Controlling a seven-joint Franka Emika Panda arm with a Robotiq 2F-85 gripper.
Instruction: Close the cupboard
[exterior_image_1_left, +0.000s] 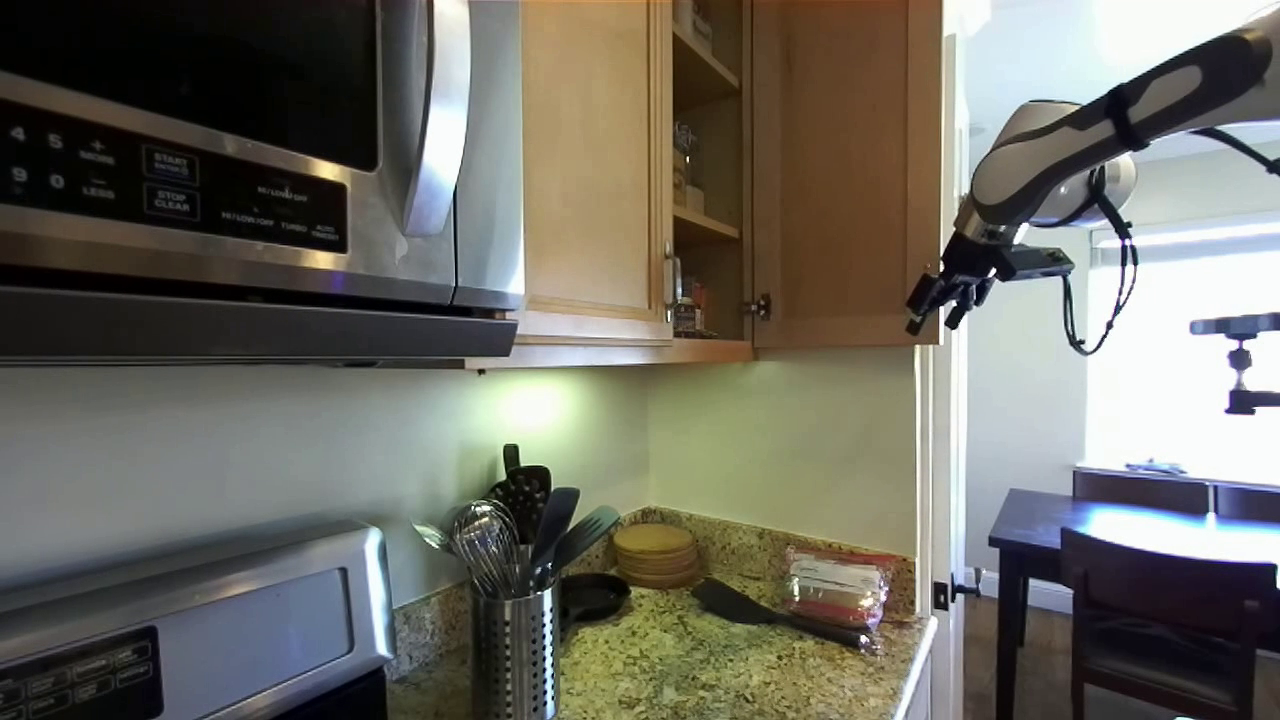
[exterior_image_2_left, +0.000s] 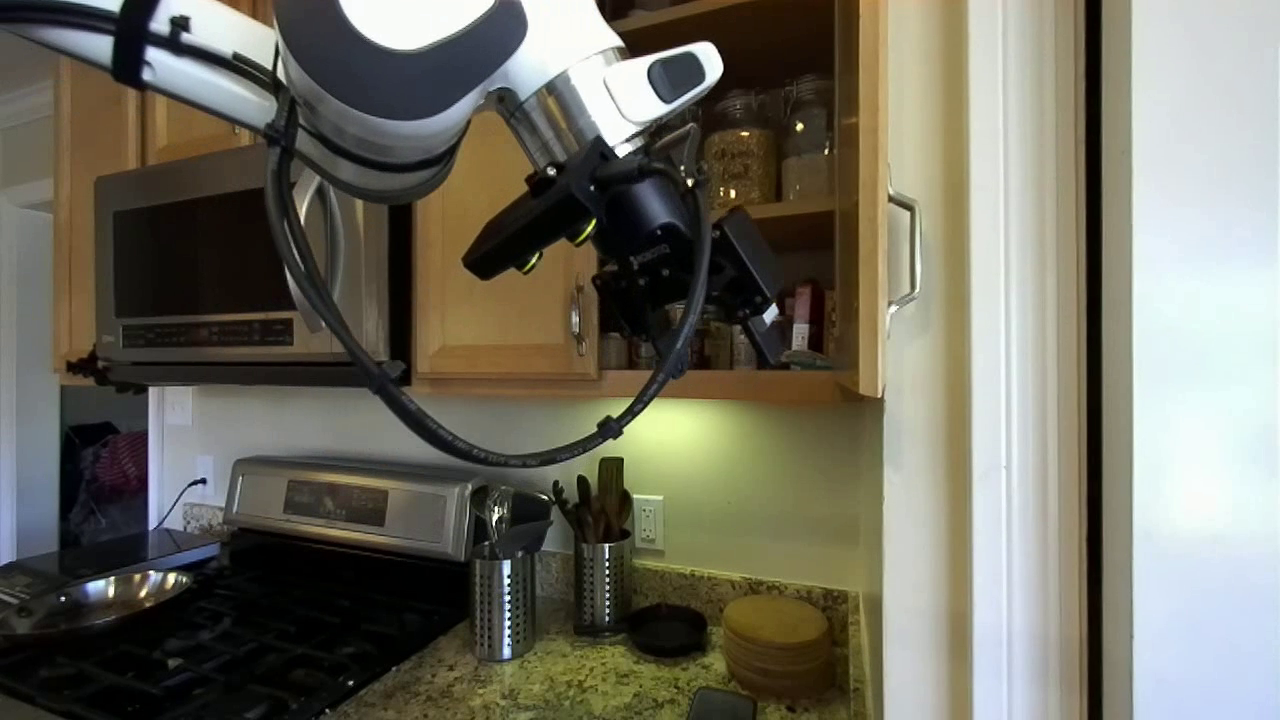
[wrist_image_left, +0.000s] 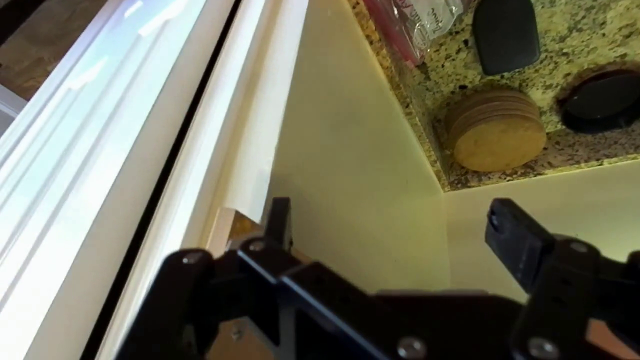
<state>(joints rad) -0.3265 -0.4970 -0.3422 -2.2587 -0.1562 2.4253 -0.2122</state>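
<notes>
Cupboard (exterior_image_1_left: 595, 160): fixed to the wall (exterior_image_1_left: 780, 430) above the counter (exterior_image_1_left: 690, 670), next to the microwave (exterior_image_1_left: 250, 180). One leaf is closed. The other door (exterior_image_1_left: 840, 170) stands swung out on its hinge (exterior_image_1_left: 762, 306), leaving jars (exterior_image_2_left: 740, 150) on the shelves (exterior_image_1_left: 705, 226) exposed, its bar handle (exterior_image_2_left: 914, 250) on the outer face toward the white door frame (exterior_image_2_left: 1020, 300). Closure not yet achieved.

Step in hand, in my judgement: taking position on that door's free edge to swing it home. I appear to be on the inner-face side, before the shelves; pushing from here would likely force the door wider. Recommended: pass the door-side finger (wrist_image_left: 278, 220) around the free edge to the outer face, so the pair straddles it loosely, then draw the door along the arc its hinge allows. Clearance to the white door frame looks limited; approach slowly. Take the inner finger out before the last of the travel, lest it be pinched, and finish by pressing on the outer face.

My gripper (wrist_image_left: 390, 212): spread wide, nothing held; only wall shows in the gap. In the wrist view the door-side finger lies just beside the door's lower free corner; contact cannot be confirmed. The opposite finger appears to touch nothing.
</notes>
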